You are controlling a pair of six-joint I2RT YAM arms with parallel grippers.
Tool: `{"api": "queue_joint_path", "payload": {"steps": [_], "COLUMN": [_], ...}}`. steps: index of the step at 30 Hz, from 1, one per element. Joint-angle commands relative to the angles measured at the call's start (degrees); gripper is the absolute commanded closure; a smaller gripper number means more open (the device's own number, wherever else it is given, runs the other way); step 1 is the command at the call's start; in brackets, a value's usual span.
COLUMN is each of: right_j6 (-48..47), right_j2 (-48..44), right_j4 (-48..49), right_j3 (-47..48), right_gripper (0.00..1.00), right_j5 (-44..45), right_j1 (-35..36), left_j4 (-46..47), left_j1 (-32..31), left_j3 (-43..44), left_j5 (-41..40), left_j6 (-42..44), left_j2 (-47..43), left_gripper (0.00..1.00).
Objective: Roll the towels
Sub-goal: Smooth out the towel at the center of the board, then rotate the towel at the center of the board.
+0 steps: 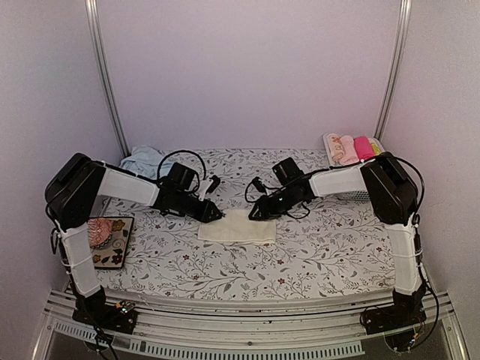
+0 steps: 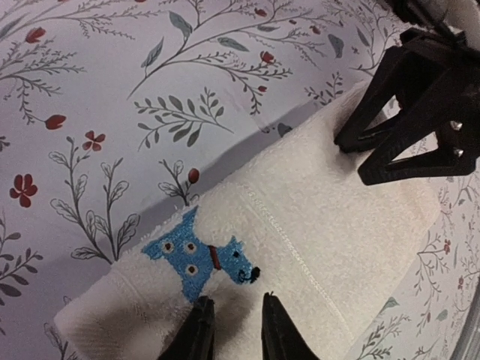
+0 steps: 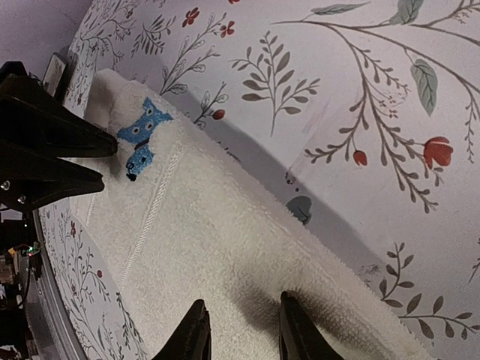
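Tablecloth [image 2: 112, 90]; left gripper [image 2: 235, 301] parted over towel [image 2: 322, 225]

A cream terry towel [image 3: 225, 247] with a blue embroidered dog [image 3: 141, 146] lies on white floral tablecloth [image 3: 337, 90]; right gripper [image 3: 240, 319] parted above it, left gripper [image 3: 109, 163] beside the dog
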Motion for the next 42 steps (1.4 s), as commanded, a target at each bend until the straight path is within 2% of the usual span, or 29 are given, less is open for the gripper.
{"api": "queue_joint_path", "payload": {"steps": [1,4,8,11,14,19,22,26,32,36,39,42], "right_j6": [3.4,4.4,5.0,5.2,4.9,4.8,5.0,3.6,1.0,0.5,-0.5,-1.7], "right_j2": [0.0,-0.1,-0.3,-1.0,-1.9,-4.6,-6.9,-10.4,-14.9,-14.8,-14.5,-14.5], "right_j4": [2.4,1.9,1.3,1.2,0.8,-0.4,-1.6,-5.3,-10.8,-12.2,-13.9,-15.1], "right_j3": [-2.1,-3.8,-5.6,-7.1,-8.3,-10.4,-11.3,-10.0,-3.7,-0.7,1.0,2.1], "right_gripper": [0.68,0.68,0.68,0.68,0.68,0.68,0.68,0.68,0.63,0.59,0.49,0.36], "right_j5": [3.4,4.9,5.3,5.5,5.8,5.2,3.0,0.6,4.8,6.5,8.2,9.4], "right_j1": [-2.2,-3.1,-3.3,-3.3,-3.3,-3.3,-3.3,-3.2,-3.9,-5.4,-6.0,-6.5], "left_j4": [-0.3,-0.9,-2.0,-2.2,-1.3,-0.2,-0.7,-1.9,-7.5,-11.9,-13.9,-14.4], "left_j1": [-0.7,-0.8,-0.9,-1.0,-1.0,-1.1,-1.1,-1.8,-3.5,-4.1,-4.2,-4.5], "left_j3": [3.2,4.5,7.5,8.6,8.6,8.6,8.6,7.3,4.2,1.0,-1.3,-3.0], "left_j5": [-5.2,-8.9,-10.3,-10.9,-10.5,-8.9,-8.4,-6.5,0.7,2.3,3.7,5.8], "left_j6": [0.2,1.0,2.1,2.4,2.7,3.7,3.9,4.0,4.0,3.8,2.2,1.0], "left_j2": [3.2,6.0,9.0,9.5,7.7,2.2,-1.7,-6.4,-10.8,-12.9,-14.7,-15.5], "left_gripper": [0.78,0.68,0.65,0.58,0.48,0.25,0.16,0.13,0.16,0.16,0.13,0.04]}}
